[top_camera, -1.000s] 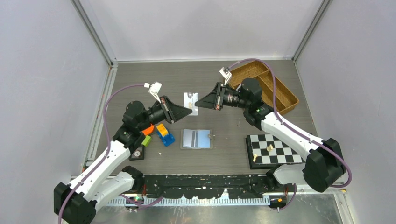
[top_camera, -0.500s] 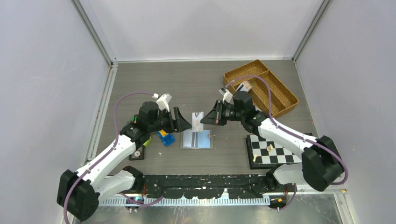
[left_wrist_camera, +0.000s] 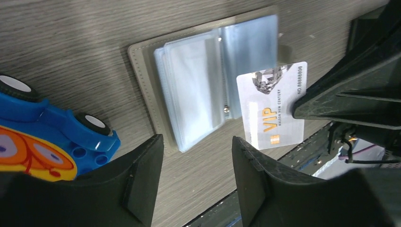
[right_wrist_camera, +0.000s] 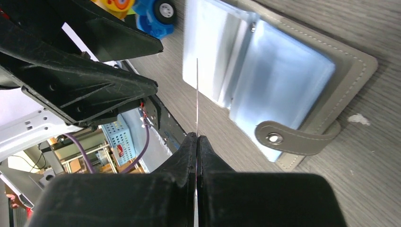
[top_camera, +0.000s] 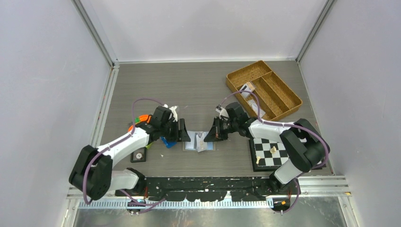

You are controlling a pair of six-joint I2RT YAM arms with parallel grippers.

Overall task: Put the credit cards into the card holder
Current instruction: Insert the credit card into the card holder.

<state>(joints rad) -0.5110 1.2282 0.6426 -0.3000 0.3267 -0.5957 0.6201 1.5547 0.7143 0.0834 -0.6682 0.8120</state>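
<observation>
- Top external view, tabletop (top_camera: 189, 90): dark wood grain, both arms bent inward to meet near its front middle.
- Wicker basket (top_camera: 281, 81) at far right and chessboard (top_camera: 263, 158) at near right, both well apart from the work.
- Card holder (left_wrist_camera: 194, 90): flat and unfolded between the two pincers, clear sleeves up, long axis left to right, snap tab (right_wrist_camera: 293, 139) on the right arm's side.
- Left pincer (left_wrist_camera: 197, 142): open and empty, hanging low at the holder's left edge, with a blue toy car (left_wrist_camera: 56, 137) just beside.
- Right pincer (right_wrist_camera: 196, 137): clamped shut on one card (left_wrist_camera: 274, 106), nothing else in it.
- Card: off the tabletop, pinched by one edge, reaching from the right pincer toward the left arm. Tilted over the holder's right half, free edge near the sleeves; impossible to tell whether touching. Probably calls for a slide leftward along the holder's long axis into a sleeve mouth, right arm leading. Left arm near enough to pin the holder down.
</observation>
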